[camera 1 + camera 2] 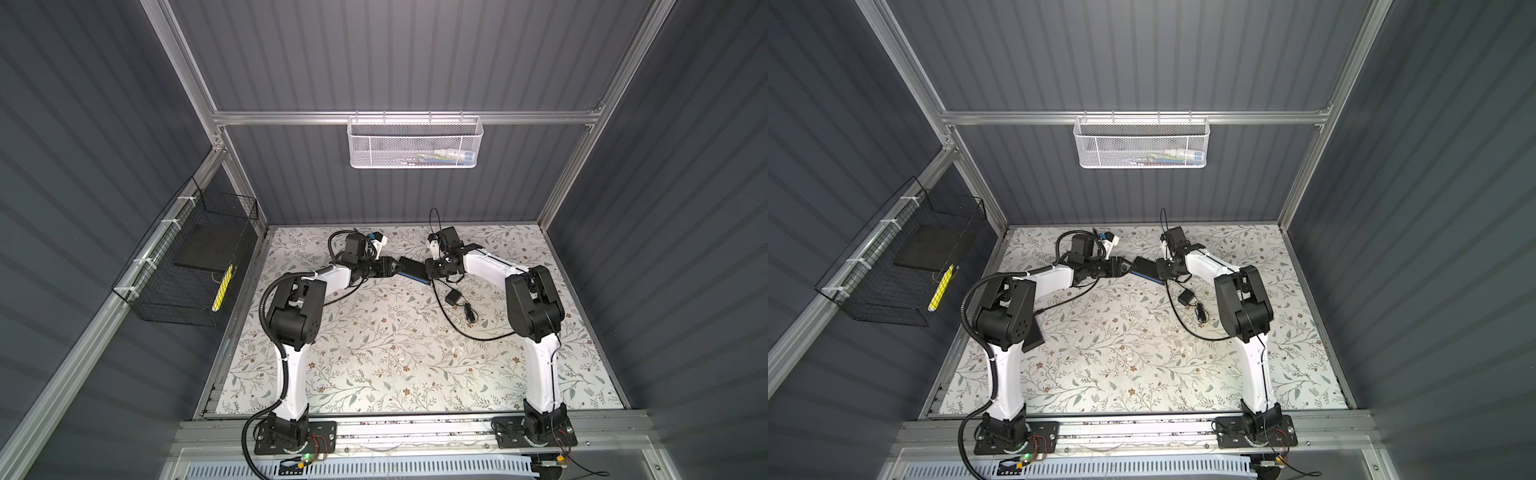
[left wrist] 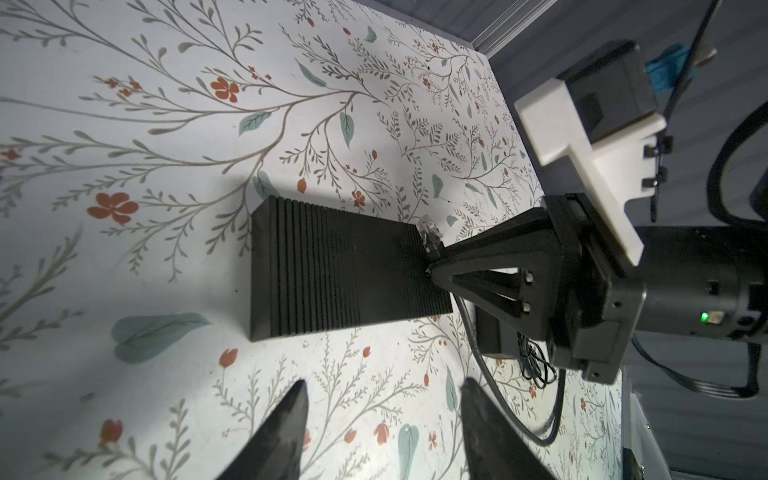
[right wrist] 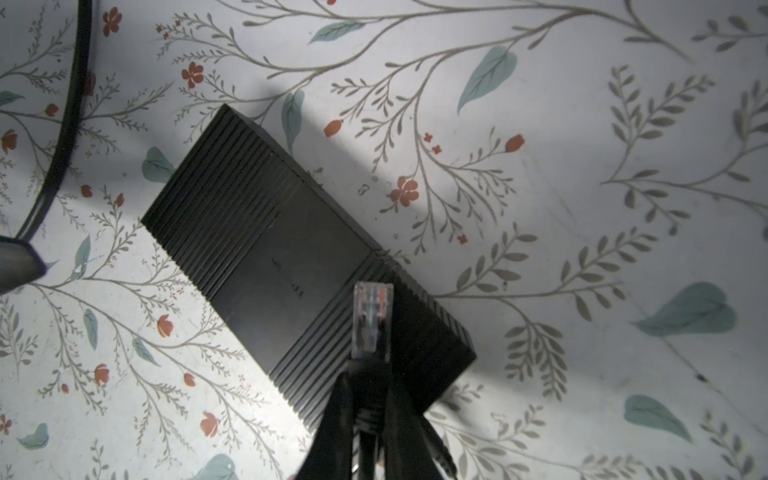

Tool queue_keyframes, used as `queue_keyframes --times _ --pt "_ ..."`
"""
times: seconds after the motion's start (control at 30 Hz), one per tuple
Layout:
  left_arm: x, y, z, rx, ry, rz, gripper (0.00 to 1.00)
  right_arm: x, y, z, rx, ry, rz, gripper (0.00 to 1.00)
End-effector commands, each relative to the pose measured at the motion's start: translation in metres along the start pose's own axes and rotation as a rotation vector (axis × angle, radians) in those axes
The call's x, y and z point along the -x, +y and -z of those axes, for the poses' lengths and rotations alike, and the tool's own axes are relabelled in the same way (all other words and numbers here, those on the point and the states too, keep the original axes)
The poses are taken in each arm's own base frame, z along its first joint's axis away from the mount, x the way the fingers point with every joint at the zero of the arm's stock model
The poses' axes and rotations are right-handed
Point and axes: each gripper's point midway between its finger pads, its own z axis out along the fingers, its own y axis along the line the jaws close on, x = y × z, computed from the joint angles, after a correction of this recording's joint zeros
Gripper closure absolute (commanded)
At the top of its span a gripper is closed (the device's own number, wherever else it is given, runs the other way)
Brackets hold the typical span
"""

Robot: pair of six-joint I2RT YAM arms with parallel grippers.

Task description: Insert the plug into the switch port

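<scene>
The switch is a flat black ribbed box lying on the floral mat between my two grippers. Its blue long face shows as a thin strip in both top views. The switch port itself cannot be made out in any view. My right gripper is shut on the boot of a clear plug, which hangs over the box's top near one end. My left gripper is open just short of the box's other end, with only mat between its fingers.
A black power adapter and a looping black cable lie on the mat right of the switch. A white mesh basket hangs on the back wall. A black wire basket hangs on the left wall.
</scene>
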Motion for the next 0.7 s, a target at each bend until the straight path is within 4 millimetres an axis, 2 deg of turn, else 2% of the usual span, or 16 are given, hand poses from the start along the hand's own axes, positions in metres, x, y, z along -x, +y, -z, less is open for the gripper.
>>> queue_keyframes --times 0.0,0.07,0.13,0.3,0.47,0.67 --pt "0.024 -0.013 0.006 0.002 -0.027 -0.083 0.41 0.001 -0.005 0.033 -0.040 -0.027 0.018 1.00" --pt "0.040 -0.015 0.001 -0.009 -0.044 -0.110 0.40 0.002 -0.011 0.045 -0.067 -0.042 -0.004 1.00" --pt "0.052 -0.013 -0.009 -0.020 -0.050 -0.133 0.40 0.003 -0.018 0.049 -0.088 -0.055 -0.036 1.00" --pt "0.075 0.000 -0.031 -0.033 -0.099 -0.148 0.39 0.004 -0.033 0.033 -0.137 -0.029 -0.091 1.00" --pt "0.077 0.011 -0.055 -0.083 -0.095 -0.102 0.39 0.007 -0.043 0.014 -0.145 -0.019 -0.127 1.00" --pt "0.065 0.019 -0.063 -0.098 -0.090 -0.055 0.39 0.003 -0.048 0.004 -0.140 0.015 -0.134 1.00"
